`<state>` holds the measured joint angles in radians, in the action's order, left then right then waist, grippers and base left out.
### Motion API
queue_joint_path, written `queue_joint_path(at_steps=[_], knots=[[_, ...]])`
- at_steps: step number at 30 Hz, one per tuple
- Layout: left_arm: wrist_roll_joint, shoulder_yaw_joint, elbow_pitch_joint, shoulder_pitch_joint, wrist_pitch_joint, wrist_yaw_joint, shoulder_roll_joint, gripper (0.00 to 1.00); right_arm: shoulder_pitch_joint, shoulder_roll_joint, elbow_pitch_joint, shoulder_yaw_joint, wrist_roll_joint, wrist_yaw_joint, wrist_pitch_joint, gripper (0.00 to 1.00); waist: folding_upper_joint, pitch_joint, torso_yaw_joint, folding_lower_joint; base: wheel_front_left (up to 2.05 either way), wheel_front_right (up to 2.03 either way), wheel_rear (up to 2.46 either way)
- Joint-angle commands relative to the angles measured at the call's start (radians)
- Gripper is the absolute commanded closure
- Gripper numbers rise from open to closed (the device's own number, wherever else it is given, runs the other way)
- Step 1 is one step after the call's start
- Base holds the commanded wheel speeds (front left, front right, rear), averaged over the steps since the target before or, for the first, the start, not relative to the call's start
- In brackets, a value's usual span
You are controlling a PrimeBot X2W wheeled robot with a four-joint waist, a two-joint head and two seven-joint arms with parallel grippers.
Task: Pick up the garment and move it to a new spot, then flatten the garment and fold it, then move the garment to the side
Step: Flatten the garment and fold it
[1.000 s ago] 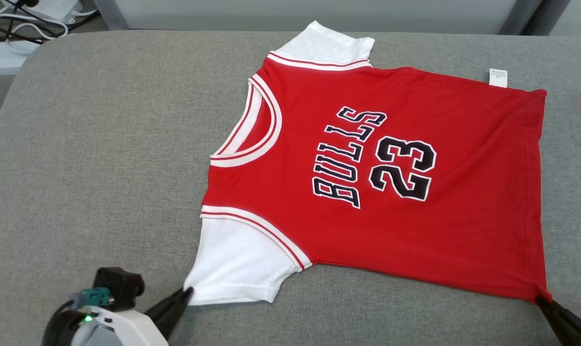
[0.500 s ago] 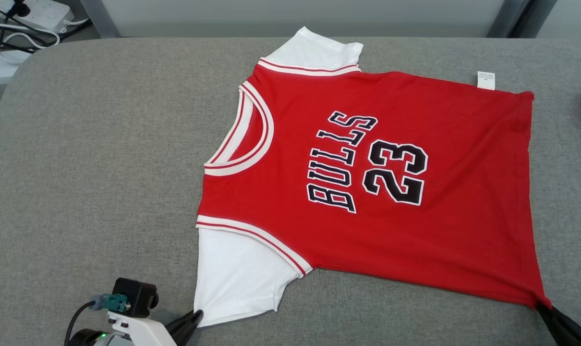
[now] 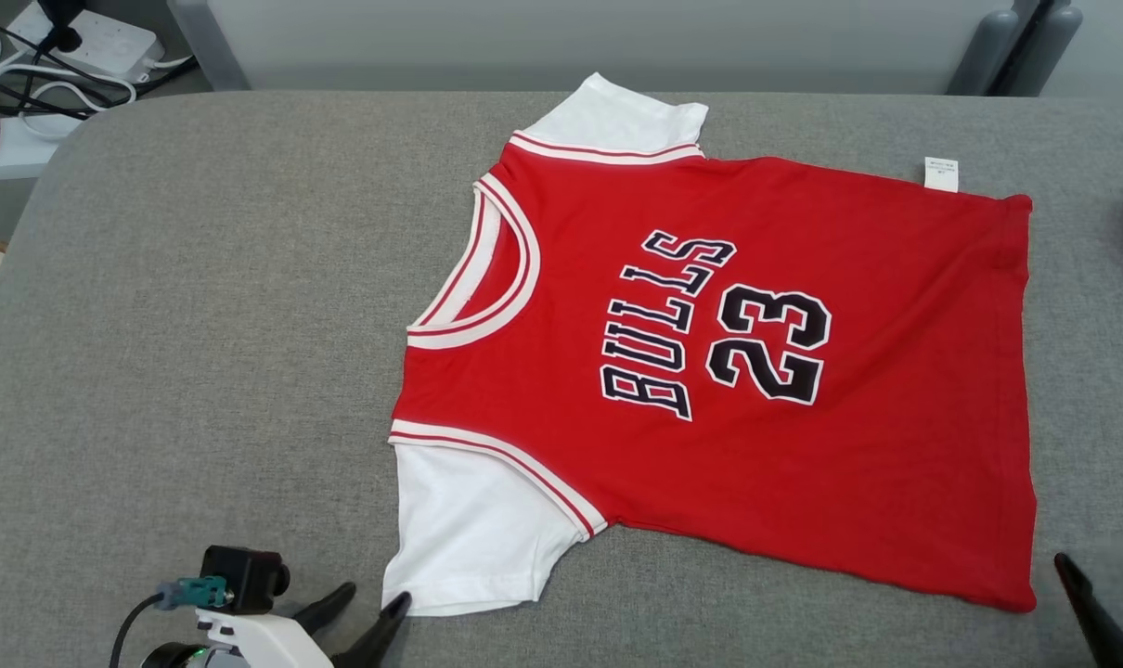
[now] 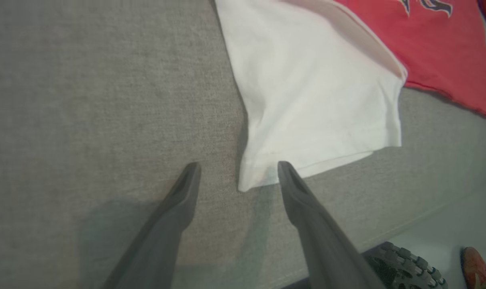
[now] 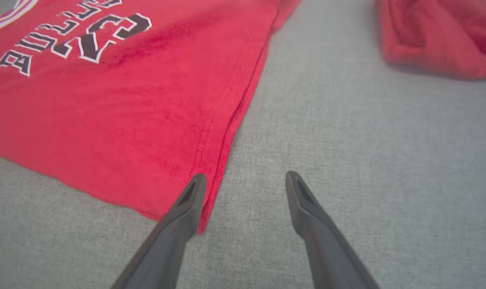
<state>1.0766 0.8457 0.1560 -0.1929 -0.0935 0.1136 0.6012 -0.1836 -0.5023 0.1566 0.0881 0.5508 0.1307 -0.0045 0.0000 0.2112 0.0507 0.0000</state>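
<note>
**Both grippers let go: the Bulls jersey [image 3: 756, 464] lies spread on the bench [image 3: 200, 325].**

The left gripper [image 3: 374, 596], clamped on the near white sleeve [image 3: 469, 529] a moment ago, now stands with jaws spread at that sleeve's corner, holding nothing. The right gripper [image 3: 1100, 555] has likewise released the near hem corner and sits open just beside it. The jersey lies print up and smooth, from the bench's middle toward its right edge, collar to the left. Moving and flattening look done, so folding likely comes next. Count: one jersey, two white sleeves, one care label [image 3: 940, 173], two grippers, and one other red cloth bundle [image 5: 435, 40] at the right edge.
</note>
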Motion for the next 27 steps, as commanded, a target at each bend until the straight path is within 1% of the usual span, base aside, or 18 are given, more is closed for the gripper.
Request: queue_joint_path(at_steps=[1, 4, 5, 8, 12, 14, 16, 18, 20, 22, 23, 25, 27], knots=[[0.009, -0.046, 0.018, -0.04, 0.021, -0.001, 0.032, 0.0, 0.023, -0.038, -0.026, -0.012, -0.018, 0.0, -0.041, 0.0, 0.0, -0.005, 0.002, 0.0, 0.0, 0.0, 0.0], [0.009, -0.09, 0.041, -0.046, 0.113, -0.017, 0.021, 0.0, 0.035, -0.024, -0.068, -0.041, -0.05, 0.0, -0.118, 0.0, 0.0, -0.016, 0.006, 0.0, 0.0, 0.0, 0.0], [0.009, -0.111, 0.044, -0.049, 0.154, -0.016, 0.013, 0.0, 0.037, -0.015, -0.084, -0.045, -0.058, 0.0, -0.135, 0.0, 0.0, -0.024, 0.01, 0.0, 0.0, 0.0, 0.0], [-0.005, -0.156, 0.035, -0.055, 0.26, 0.001, -0.01, 0.0, 0.045, 0.022, -0.13, -0.05, -0.092, 0.0, -0.173, 0.0, 0.0, -0.046, 0.018, 0.0, 0.0, 0.0, 0.0], [-0.047, -0.208, 0.006, -0.062, 0.335, 0.026, -0.042, 0.0, 0.063, 0.097, -0.172, -0.062, -0.151, 0.0, -0.205, 0.0, 0.0, -0.074, 0.025, 0.0, 0.0, 0.0, 0.0], [-0.084, -0.241, -0.008, -0.062, 0.35, 0.033, -0.064, 0.0, 0.078, 0.135, -0.192, -0.051, -0.168, 0.0, -0.225, 0.0, 0.0, -0.088, 0.029, 0.0, 0.0, 0.0, 0.0], [-0.129, -0.286, -0.03, -0.057, 0.354, 0.03, -0.094, 0.0, 0.089, 0.172, -0.206, -0.042, -0.175, 0.0, -0.242, 0.0, 0.0, -0.102, 0.031, 0.0, 0.0, 0.0, 0.0], [-0.184, -0.341, -0.058, -0.034, 0.355, 0.017, -0.134, 0.0, 0.092, 0.202, -0.209, -0.036, -0.186, 0.0, -0.251, 0.0, 0.0, -0.119, 0.034, 0.0, 0.0, 0.0, 0.0], [-0.24, -0.374, -0.072, 0.001, 0.355, 0.002, -0.166, 0.0, 0.088, 0.232, -0.206, -0.037, -0.199, 0.0, -0.255, 0.0, 0.0, -0.135, 0.035, 0.0, 0.0, 0.0, 0.0], [-0.303, -0.407, -0.082, 0.034, 0.355, -0.004, -0.196, 0.0, 0.079, 0.258, -0.197, -0.041, -0.211, 0.0, -0.256, 0.0, 0.0, -0.151, 0.034, 0.0, 0.0, 0.0, 0.0], [-0.352, -0.444, -0.095, 0.067, 0.355, -0.014, -0.23, 0.0, 0.068, 0.291, -0.194, -0.05, -0.22, 0.0, -0.257, 0.0, 0.0, -0.163, 0.033, 0.0, 0.0, 0.0, 0.0], [-0.397, -0.472, -0.103, 0.105, 0.355, -0.024, -0.26, 0.0, 0.053, 0.317, -0.191, -0.057, -0.234, 0.0, -0.257, 0.0, 0.0, -0.175, 0.03, 0.0, 0.0, 0.0, 0.0], [-0.436, -0.492, -0.11, 0.14, 0.355, -0.032, -0.283, 0.0, 0.035, 0.323, -0.184, -0.048, -0.249, 0.0, -0.257, 0.0, 0.0, -0.183, 0.027, 0.0, 0.0, 0.0, 0.0]])
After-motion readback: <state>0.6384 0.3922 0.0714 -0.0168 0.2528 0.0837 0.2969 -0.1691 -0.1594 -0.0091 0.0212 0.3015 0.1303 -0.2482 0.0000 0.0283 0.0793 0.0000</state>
